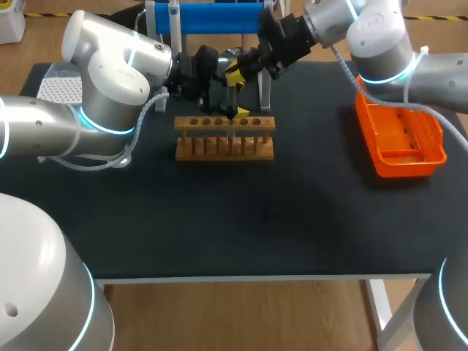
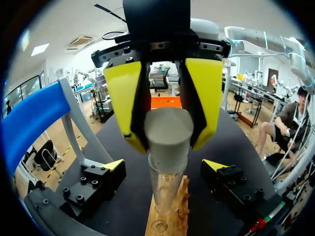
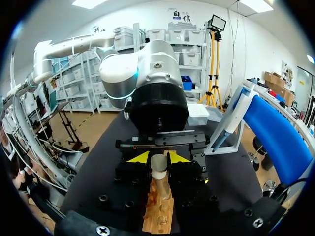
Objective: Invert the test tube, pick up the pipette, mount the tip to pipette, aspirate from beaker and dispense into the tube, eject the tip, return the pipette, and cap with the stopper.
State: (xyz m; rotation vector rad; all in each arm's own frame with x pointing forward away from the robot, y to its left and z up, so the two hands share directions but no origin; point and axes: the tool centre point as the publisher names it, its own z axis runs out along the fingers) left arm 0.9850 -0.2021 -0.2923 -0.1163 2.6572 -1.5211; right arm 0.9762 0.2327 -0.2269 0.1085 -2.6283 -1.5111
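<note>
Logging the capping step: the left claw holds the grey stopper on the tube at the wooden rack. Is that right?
Not the left: the right claw holds the grey stopper on the tube at the wooden rack, as the left wrist view shows.

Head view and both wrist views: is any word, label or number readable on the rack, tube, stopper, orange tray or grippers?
No readable text on any of them.
wooden rack: bare wood, no marks.
test tube: clear glass, no graduations to be made out.
stopper: plain grey, unmarked.
orange tray: no label visible.
right gripper, shut on the stopper: yellow tips and black blocks carry no print.
</note>
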